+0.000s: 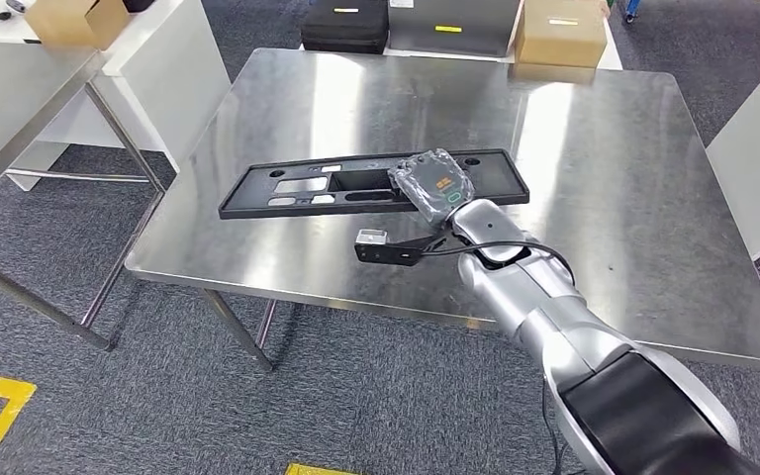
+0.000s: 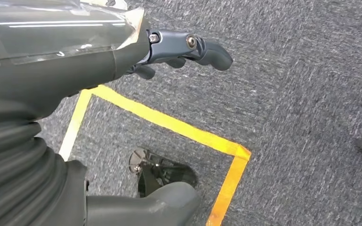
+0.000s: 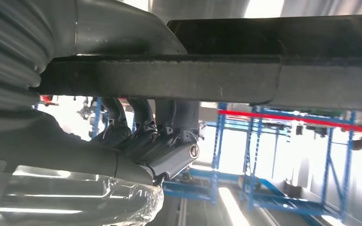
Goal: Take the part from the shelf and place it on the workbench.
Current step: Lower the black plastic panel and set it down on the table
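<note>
1. Head view: the long black part [image 1: 356,185] is held lengthwise above the middle of the steel workbench [image 1: 604,198], its ends pointing toward 9 and 3 o'clock. It shows several cut-out openings and a round hole near each end.

2. Head view: the right hand [image 1: 433,181], wrapped in clear plastic, sits over the right half of the part, with the silver right arm [image 1: 554,307] running off toward 5 o'clock. A small black bracket with a pale block at its tip [image 1: 386,245] juts from the wrist toward 9 o'clock, above the bench top.

3. Head view: past the bench's far edge, at 12 o'clock, stand a black case [image 1: 346,25], a grey box [image 1: 452,25] and a cardboard box [image 1: 561,35]. A white table [image 1: 20,79] with another cardboard box [image 1: 77,20] stands at 10 o'clock. The floor is grey carpet [image 1: 356,396] with yellow tape [image 1: 0,406] at 7 o'clock.

4. Left wrist view: the left hand [image 2: 179,52] hangs over grey carpet [image 2: 301,94] marked with a yellow tape corner [image 2: 235,153]. Its dark fingers [image 2: 214,54] are curled loosely and nothing lies in them; they are not closed tight.

5. Right wrist view: the part [image 3: 217,77] fills a dark band across the picture, seen edge-on. The right hand's dark fingers [image 3: 143,125] reach up to its edge and wrap against it, so the hand grips the part. Blue shelving [image 3: 283,155] with a red bar [image 3: 287,117] stands blurred behind.
</note>
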### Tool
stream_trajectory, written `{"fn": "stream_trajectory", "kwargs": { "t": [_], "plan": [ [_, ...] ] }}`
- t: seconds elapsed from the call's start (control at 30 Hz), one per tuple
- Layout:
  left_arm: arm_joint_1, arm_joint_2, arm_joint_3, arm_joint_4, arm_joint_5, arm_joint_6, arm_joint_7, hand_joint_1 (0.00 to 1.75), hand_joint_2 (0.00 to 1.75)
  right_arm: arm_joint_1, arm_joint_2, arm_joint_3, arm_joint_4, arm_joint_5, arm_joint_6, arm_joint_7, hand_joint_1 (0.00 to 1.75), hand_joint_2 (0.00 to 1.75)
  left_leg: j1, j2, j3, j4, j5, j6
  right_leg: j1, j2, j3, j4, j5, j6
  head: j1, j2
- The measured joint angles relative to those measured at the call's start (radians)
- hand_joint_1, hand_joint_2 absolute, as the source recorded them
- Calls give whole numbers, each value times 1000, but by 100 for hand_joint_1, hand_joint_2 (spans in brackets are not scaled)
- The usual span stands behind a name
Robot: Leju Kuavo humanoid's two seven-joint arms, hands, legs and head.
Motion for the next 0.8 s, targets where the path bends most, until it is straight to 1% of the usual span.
{"fn": "stream_trajectory", "kwargs": {
  "t": [0.03, 0.07, 0.13, 0.17, 0.2, 0.23, 0.27, 0.3, 0.33, 0.37, 0.4, 0.43, 0.47, 0.5, 0.53, 0.57, 0.6, 0.63, 0.67, 0.7, 0.73, 0.77, 0.8],
  "plan": [
    [-1, 0, 0, 0, 0, 0, 0, 0, 175, -4, 1, -1, 0, 0, 0, 0, 138, 175, 2, 7, -15, 30, -1, -3, 1, 1, 13, 0, -3, -7, -1, 0],
    [-1, 1, 0, 0, 0, 0, 0, 0, 175, -7, 2, -2, 0, 1, 0, 1, 138, 175, 2, 14, -43, 77, -4, -5, 2, 1, 24, -1, -10, -12, -1, 0],
    [0, 1, 0, 0, 0, 0, 0, 0, 175, -10, 4, -3, 1, 3, 1, 3, 138, 175, 1, 23, -130, 189, -25, -7, 6, 1, 46, -2, -28, -19, -1, 0],
    [1, 1, 0, -1, 0, 0, 0, 0, 175, -8, 4, -3, 2, 5, 1, 4, 138, 175, 1, 24, -171, 225, -40, -6, 9, 2, 58, -2, -40, -21, 0, 0],
    [2, 1, 0, -1, 0, 0, 0, 0, 175, -6, 5, -3, 3, 7, 1, 6, 138, 175, -2, 24, -201, 234, -51, -2, 11, 3, 73, -3, -54, -22, 0, 0],
    [2, 1, 1, -1, 0, 0, 0, 0, 175, -5, 6, -3, 4, 9, 2, 8, 138, 175, -6, 24, -216, 212, -49, 4, 13, 3, 90, -3, -67, -22, 0, 0],
    [3, 2, 2, -1, 0, 0, 0, 0, 175, -4, 7, -3, 4, 11, 2, 10, 138, 175, -12, 24, -218, 166, -27, 15, 16, 4, 109, -5, -82, -23, 0, 0],
    [3, 3, 3, -1, 0, 0, 0, 0, 175, -3, 8, -3, 5, 13, 2, 12, 138, 175, -22, 23, -211, 101, 27, 30, 16, 5, 124, -9, -97, -23, 0, 0],
    [4, 6, 4, -1, 0, 0, 0, 0, 175, -1, 9, -3, 6, 16, 4, 14, 138, 175, -32, 18, -202, 45, 93, 45, 18, 6, 143, -15, -112, -20, 2, 0],
    [6, 8, 6, -1, 0, 0, 1, 0, 175, 1, 9, -3, 8, 18, 5, 16, 138, 175, -42, 15, -189, 3, 145, 58, 19, 8, 158, -28, -122, -17, 2, 0],
    [7, 11, 6, -1, 0, 0, 2, 0, 175, 3, 10, -3, 10, 21, 6, 18, 138, 175, -48, 11, -178, -22, 181, 69, 19, 9, 175, -43, -127, -12, 3, 0],
    [7, 12, 6, -2, 0, 0, 2, 0, 175, 3, 11, -4, 11, 23, 7, 20, 138, 175, -53, 8, -167, -31, 185, 76, 20, 11, 191, -52, -122, -2, 3, 0],
    [6, 12, 7, -3, 0, 0, 3, 0, 175, 1, 11, -5, 11, 24, 7, 21, 138, 175, -55, 10, -152, -40, 171, 81, 20, 10, 197, -53, -110, 9, 0, 0],
    [5, 13, 7, -4, 0, 0, 3, 0, 175, -1, 12, -6, 10, 25, 7, 22, 138, 175, -57, 11, -140, -49, 163, 85, 20, 10, 201, -45, -95, 19, -1, 0],
    [4, 12, 7, -4, 0, 0, 2, 0, 175, -4, 12, -8, 9, 25, 6, 23, 138, 175, -56, 11, -125, -60, 154, 88, 20, 8, 190, -20, -81, 27, 0, 0],
    [4, 11, 7, -5, -1, 0, 1, 0, 175, -7, 12, -10, 9, 24, 6, 24, 138, 175, -54, 9, -108, -68, 147, 89, 21, 8, 169, 20, -72, 29, 0, 0],
    [3, 9, 7, -5, -2, 2, -3, 0, 175, -7, 11, -11, 10, 25, 6, 25, 138, 175, -52, 8, -91, -76, 141, 91, 22, 7, 137, 73, -71, 27, 1, 0],
    [3, 7, 7, -5, -6, 12, -12, 0, 175, -4, 8, -12, 11, 27, 6, 27, 138, 175, -50, 6, -74, -82, 131, 92, 23, 6, 93, 132, -82, 21, 1, 0],
    [2, 7, 7, -6, -12, 28, -24, 0, 175, 2, 6, -12, 12, 30, 5, 29, 138, 175, -50, 5, -58, -84, 121, 93, 23, 6, 47, 179, -108, 13, 1, 0],
    [1, 6, 7, -6, -20, 51, -42, 0, 175, 11, 2, -12, 14, 35, 5, 30, 138, 175, -49, 2, -43, -85, 109, 94, 23, 6, 3, 207, -147, 5, 2, 0],
    [2, 5, 6, -6, -30, 85, -69, 0, 175, 21, -3, -12, 16, 39, 4, 31, 103, 131, -49, -2, -28, -86, 96, 92, 22, 6, -34, 209, -188, 0, 2, 0],
    [3, 2, 5, -6, -38, 121, -102, 0, 175, 29, -7, -13, 18, 41, 3, 31, 69, 87, -49, -7, -13, -86, 83, 89, 19, 5, -61, 188, -215, 0, 2, 0],
    [4, 0, 5, -7, -44, 158, -137, 0, 175, 35, -12, -13, 20, 43, 3, 31, 34, 44, -49, -10, 0, -86, 70, 85, 14, 5, -80, 149, -212, 10, 2, 0]
  ]
}}
